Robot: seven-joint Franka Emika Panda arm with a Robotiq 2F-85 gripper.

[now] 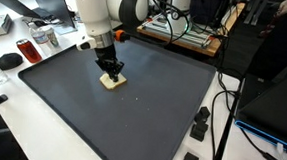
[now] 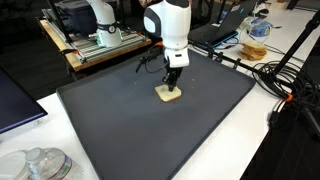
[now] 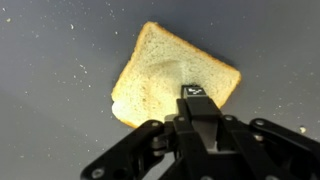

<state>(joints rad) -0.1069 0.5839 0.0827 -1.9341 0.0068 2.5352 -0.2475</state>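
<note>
A slice of bread lies flat on a dark grey mat. It shows in both exterior views. My gripper points straight down over the slice's middle, and its fingers are partly closed, most likely with something between them. The fingertips are at or just above the bread's surface; I cannot tell whether they touch. In both exterior views the gripper stands directly above the slice.
The mat covers a white table. A red can and a black mouse lie at one side. Black adapters and cables lie beside the mat. Clear plastic containers sit at a corner. Cables run along another edge.
</note>
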